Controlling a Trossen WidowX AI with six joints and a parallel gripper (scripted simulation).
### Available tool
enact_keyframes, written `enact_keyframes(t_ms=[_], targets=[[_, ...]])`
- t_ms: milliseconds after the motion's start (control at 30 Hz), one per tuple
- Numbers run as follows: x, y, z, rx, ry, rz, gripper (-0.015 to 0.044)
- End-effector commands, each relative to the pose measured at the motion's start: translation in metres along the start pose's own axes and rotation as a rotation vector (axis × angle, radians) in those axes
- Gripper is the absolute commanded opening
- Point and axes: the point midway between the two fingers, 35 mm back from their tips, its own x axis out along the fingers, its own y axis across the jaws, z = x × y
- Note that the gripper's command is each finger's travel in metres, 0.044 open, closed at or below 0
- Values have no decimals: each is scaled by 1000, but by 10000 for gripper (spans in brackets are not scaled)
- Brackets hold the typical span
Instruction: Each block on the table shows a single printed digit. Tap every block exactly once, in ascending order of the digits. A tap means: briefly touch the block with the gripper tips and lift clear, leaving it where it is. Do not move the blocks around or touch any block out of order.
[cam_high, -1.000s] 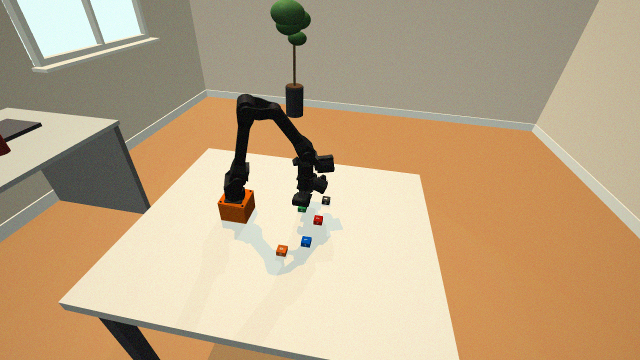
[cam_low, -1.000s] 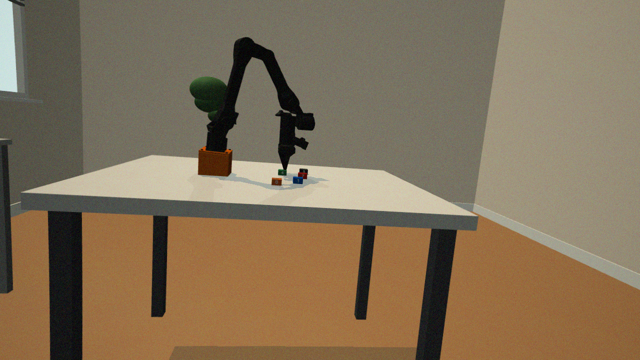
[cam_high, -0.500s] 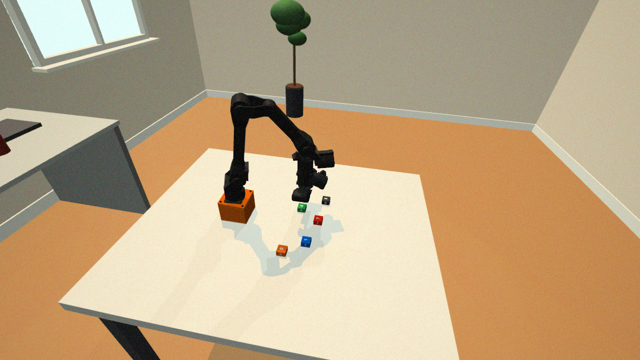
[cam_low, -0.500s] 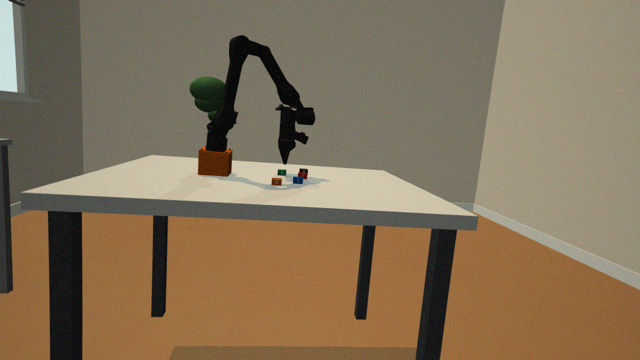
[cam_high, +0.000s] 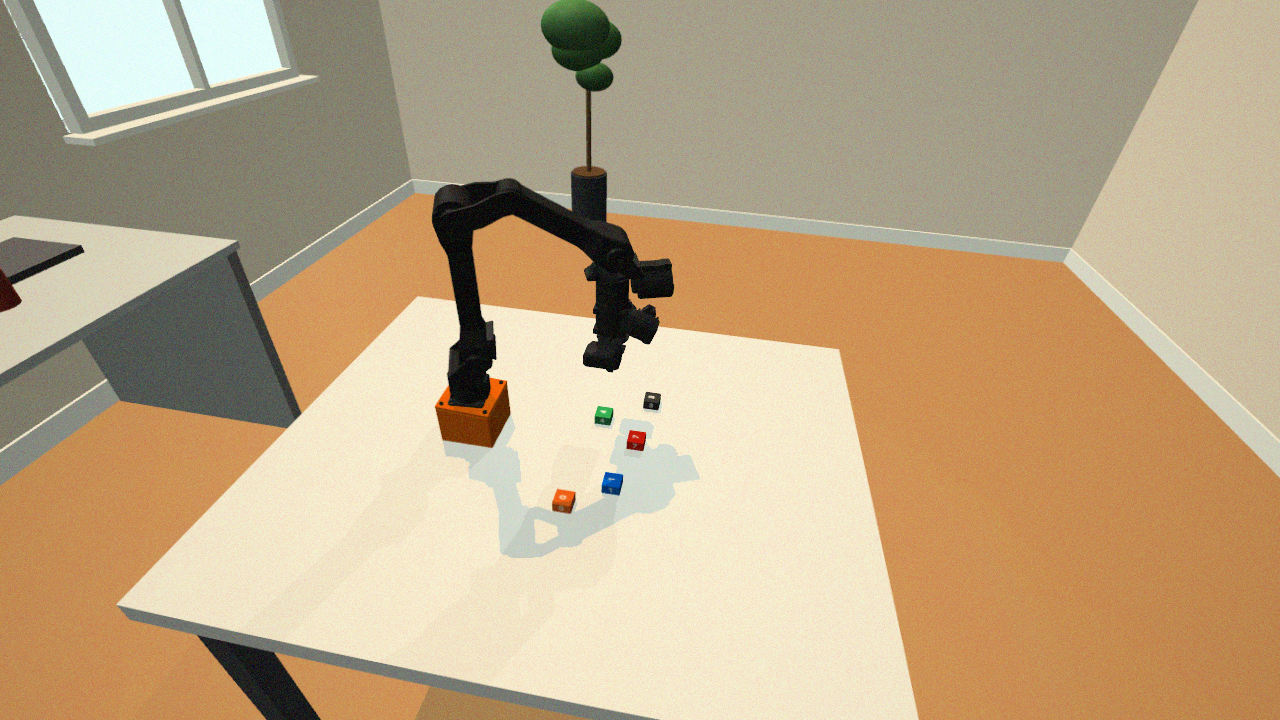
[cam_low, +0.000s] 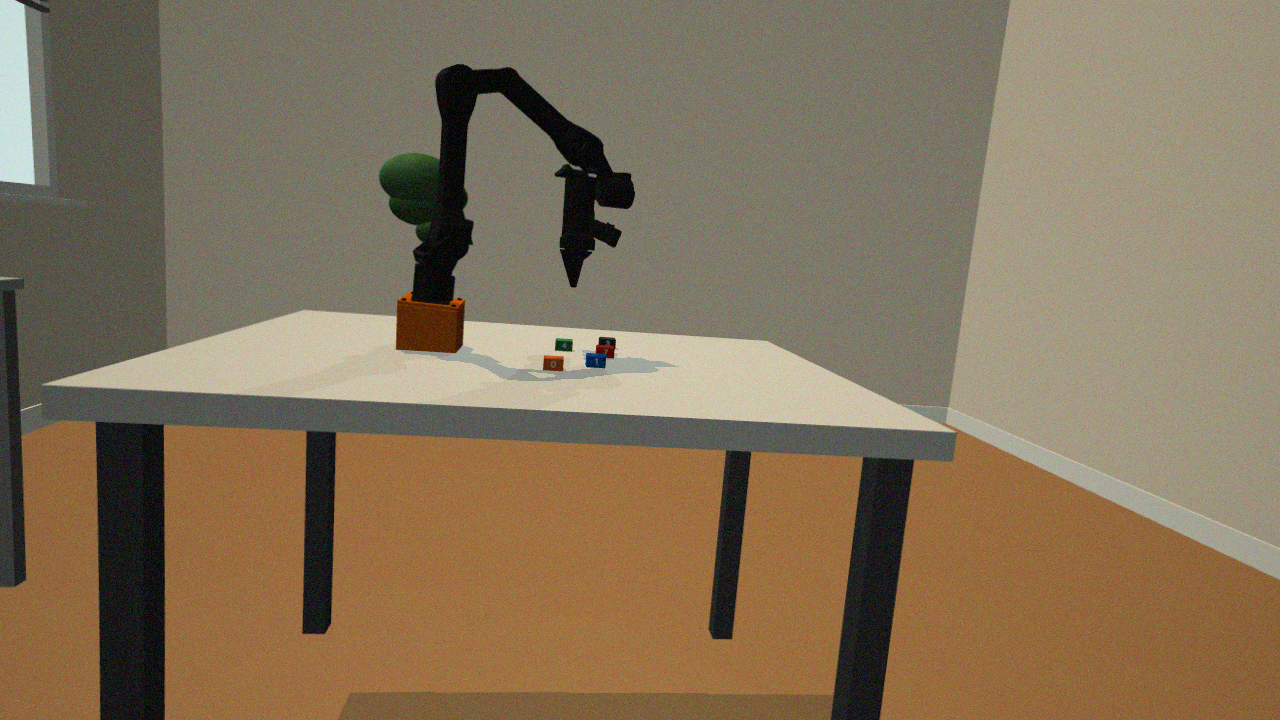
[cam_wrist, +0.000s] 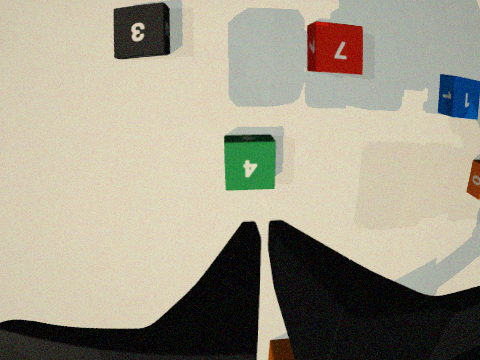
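Fingers of the gripper (cam_high: 604, 365) (cam_low: 573, 284) (cam_wrist: 264, 222) stand nearly together, a narrow slit between their tips, holding nothing. They point down and hang above the table (cam_high: 742, 573) (cam_low: 268, 385) (cam_wrist: 125, 240), touching no block. In the wrist view the green block (cam_high: 604, 415) (cam_low: 563, 344) (cam_wrist: 250, 164), marked 4, appears just beyond the tips. Black 3 (cam_high: 652, 401) (cam_low: 606, 342) (cam_wrist: 141, 31), red 7 (cam_high: 636, 440) (cam_low: 605, 351) (cam_wrist: 335, 48), blue 1 (cam_high: 612, 483) (cam_low: 596, 360) (cam_wrist: 459, 97) and orange 0 (cam_high: 563, 501) (cam_low: 553, 363) (cam_wrist: 475, 180) lie apart from it on the tabletop.
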Motion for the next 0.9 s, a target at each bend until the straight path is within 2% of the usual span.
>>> enact_keyframes(t_ms=[0,167,333,400,533,867], targets=[[-4,-21,19,26,-9,-7,20],[-6,-62,52,6,-9,-10,20],[-6,-67,56,-2,-8,-10,20],[8,-67,58,-2,-8,-10,20],[72,-68,57,-2,-8,-10,20],[79,-68,56,-2,-8,-10,20]])
